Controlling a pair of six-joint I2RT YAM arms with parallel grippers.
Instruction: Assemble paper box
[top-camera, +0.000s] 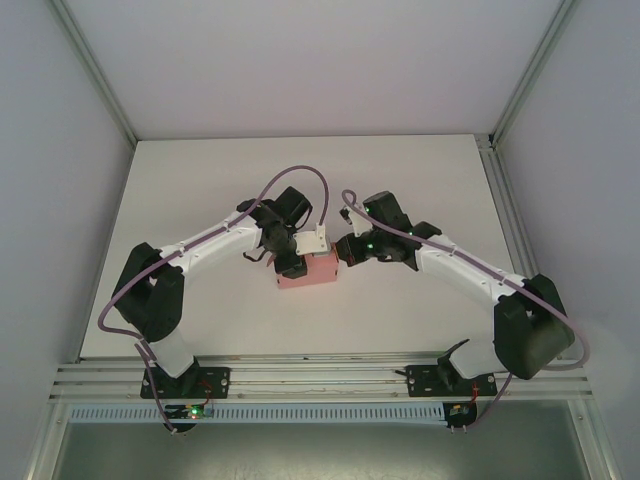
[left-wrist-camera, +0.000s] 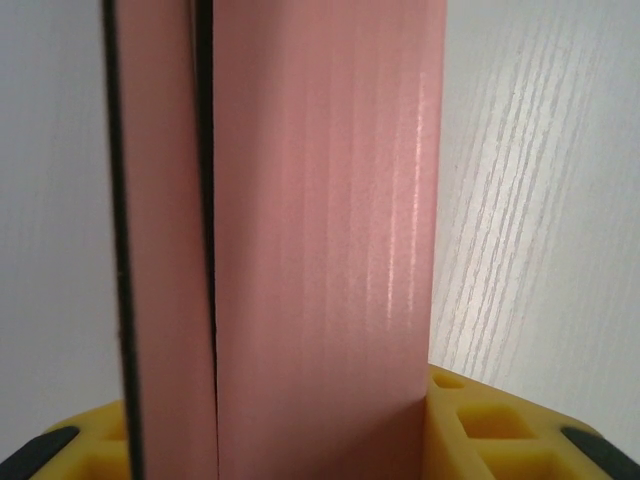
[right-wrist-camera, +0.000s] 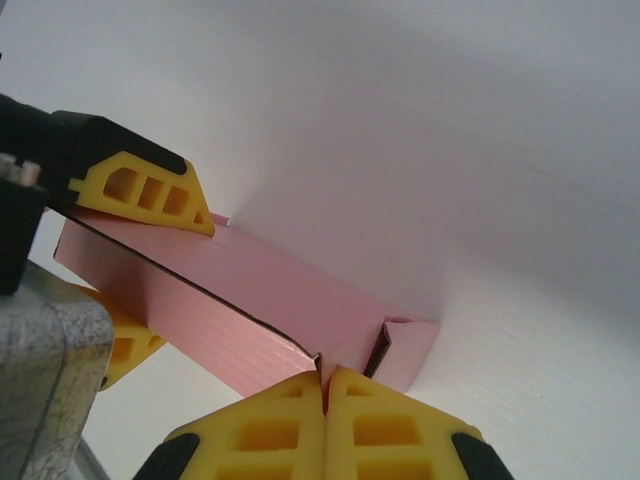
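The pink paper box (top-camera: 310, 271) is a slim, folded-up box held just above the middle of the white table (top-camera: 200, 190). My left gripper (top-camera: 289, 263) is opening around its left end; in the left wrist view the box (left-wrist-camera: 320, 250) stands between the yellow fingers (left-wrist-camera: 485, 425), with a dark seam running along its length. My right gripper (right-wrist-camera: 325, 385) is shut, its fingertips pinching a thin flap at the right end of the box (right-wrist-camera: 250, 295). Beside that pinch a small end flap (right-wrist-camera: 410, 345) stands ajar. The left arm's fingers (right-wrist-camera: 150, 188) are around the far end.
The table is walled by white panels on three sides, with aluminium posts (top-camera: 95, 75) at the back corners. A metal rail (top-camera: 320, 380) runs along the near edge between the two arm bases. Purple cables (top-camera: 300, 175) loop above both wrists.
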